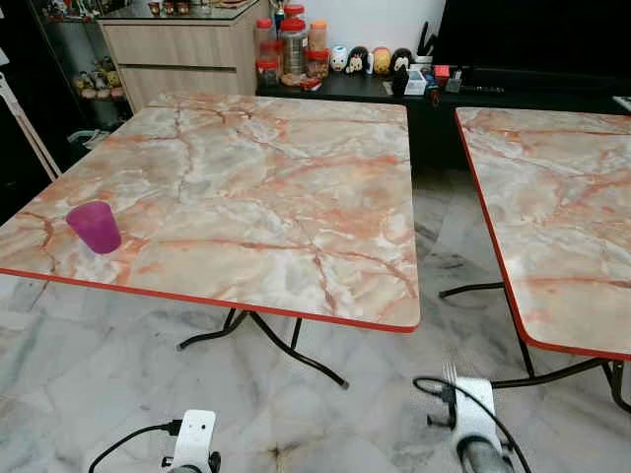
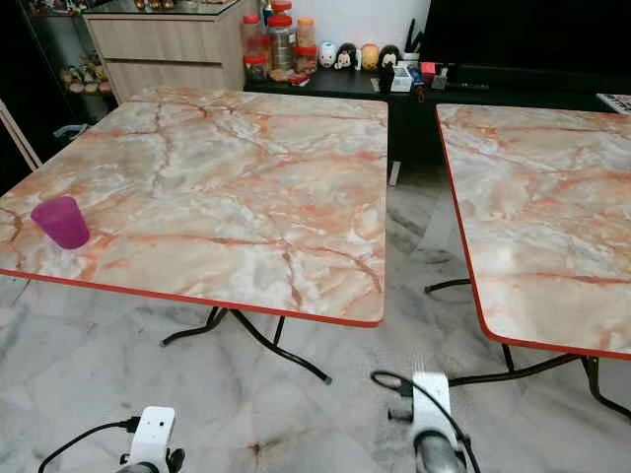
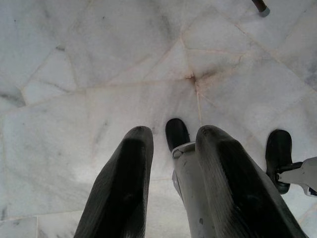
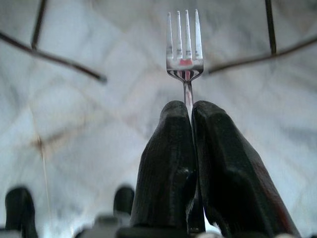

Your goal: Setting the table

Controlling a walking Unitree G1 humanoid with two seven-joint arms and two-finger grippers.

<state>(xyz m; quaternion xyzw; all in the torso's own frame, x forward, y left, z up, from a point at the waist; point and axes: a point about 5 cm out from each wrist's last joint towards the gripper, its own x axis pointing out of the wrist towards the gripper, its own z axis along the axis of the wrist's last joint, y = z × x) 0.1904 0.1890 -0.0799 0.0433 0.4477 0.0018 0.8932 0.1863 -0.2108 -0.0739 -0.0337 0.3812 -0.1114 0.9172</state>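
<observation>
Purple cup (image 1: 95, 227); orange-veined marble table (image 1: 246, 197); silver fork (image 4: 184, 54).

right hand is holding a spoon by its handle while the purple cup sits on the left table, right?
Not quite: the right hand is shut on a fork, not a spoon; the right wrist view shows its four tines. The purple cup does sit on the left table.

A home dining room: marble-pattern tables (image 1: 246, 187), sideboard (image 1: 182, 49) with food jars (image 1: 291, 44), marble floor (image 1: 89, 374).
</observation>
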